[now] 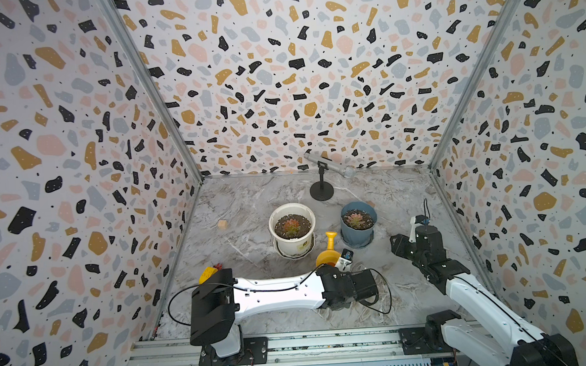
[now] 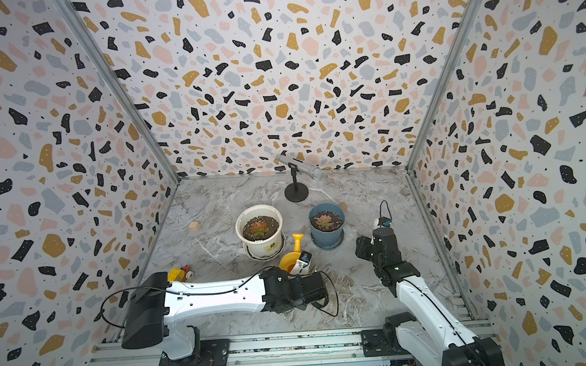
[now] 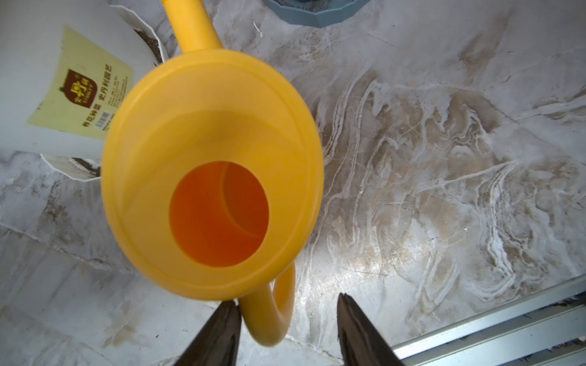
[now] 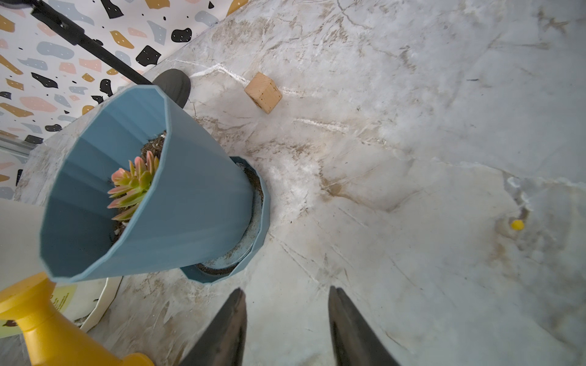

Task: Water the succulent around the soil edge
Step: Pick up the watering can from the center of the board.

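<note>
marble table (image 1: 246, 234) | white saucer (image 1: 290, 255) | blue saucer (image 1: 357, 246) | watering can (image 1: 327, 256) | microphone stand (image 1: 321, 191) | wooden cube (image 1: 222, 224)

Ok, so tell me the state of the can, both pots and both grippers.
Watering can: standing upright, not gripped.
Left gripper: open, around the can's handle.
Right gripper: open, empty.
White pot: upright on its saucer.
Blue pot: upright on its saucer.

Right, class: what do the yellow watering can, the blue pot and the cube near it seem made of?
Watering can: likely plastic, smooth, uniform yellow, soft sheen. Blue pot: probably moulded plastic, faceted, matte. Cube: apparently bare wood, pale, faintly grained.
</note>
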You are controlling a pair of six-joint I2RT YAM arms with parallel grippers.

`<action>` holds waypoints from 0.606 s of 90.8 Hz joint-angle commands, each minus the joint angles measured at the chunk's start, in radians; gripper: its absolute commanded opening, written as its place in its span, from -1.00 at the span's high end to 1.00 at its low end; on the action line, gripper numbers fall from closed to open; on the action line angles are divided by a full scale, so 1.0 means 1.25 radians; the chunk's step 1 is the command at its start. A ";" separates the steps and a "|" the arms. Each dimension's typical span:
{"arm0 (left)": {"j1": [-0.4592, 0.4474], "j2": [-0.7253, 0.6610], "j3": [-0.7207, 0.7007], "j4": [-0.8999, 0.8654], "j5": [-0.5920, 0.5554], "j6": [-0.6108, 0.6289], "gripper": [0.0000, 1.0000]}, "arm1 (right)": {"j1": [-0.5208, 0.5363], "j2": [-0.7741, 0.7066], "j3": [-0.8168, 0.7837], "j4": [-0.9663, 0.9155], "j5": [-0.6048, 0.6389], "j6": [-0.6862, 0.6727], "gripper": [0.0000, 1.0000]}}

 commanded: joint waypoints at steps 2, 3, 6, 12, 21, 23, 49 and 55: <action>0.014 -0.027 -0.031 0.033 -0.009 0.031 -0.04 | -0.003 -0.006 0.000 0.012 -0.007 -0.013 0.08; 0.015 -0.027 -0.032 0.034 -0.008 0.031 -0.03 | -0.002 -0.006 -0.001 0.011 -0.007 -0.013 0.08; 0.019 -0.028 -0.037 0.035 -0.005 0.030 -0.01 | -0.002 -0.006 0.000 0.012 -0.007 -0.013 0.09; 0.023 -0.031 -0.045 0.039 -0.006 0.031 0.03 | -0.003 -0.006 0.000 0.011 -0.007 -0.013 0.10; 0.024 -0.035 -0.053 0.044 -0.015 0.057 0.10 | -0.003 -0.006 0.000 0.012 -0.008 -0.013 0.12; 0.024 -0.037 -0.054 0.046 -0.015 0.057 0.13 | -0.003 -0.006 -0.001 0.012 -0.008 -0.014 0.12; 0.031 -0.042 -0.058 0.054 -0.015 0.061 0.34 | -0.003 -0.005 -0.003 0.041 -0.015 -0.017 0.16; 0.033 -0.039 -0.057 0.053 -0.011 0.065 0.41 | -0.003 -0.006 -0.003 0.041 -0.015 -0.017 0.17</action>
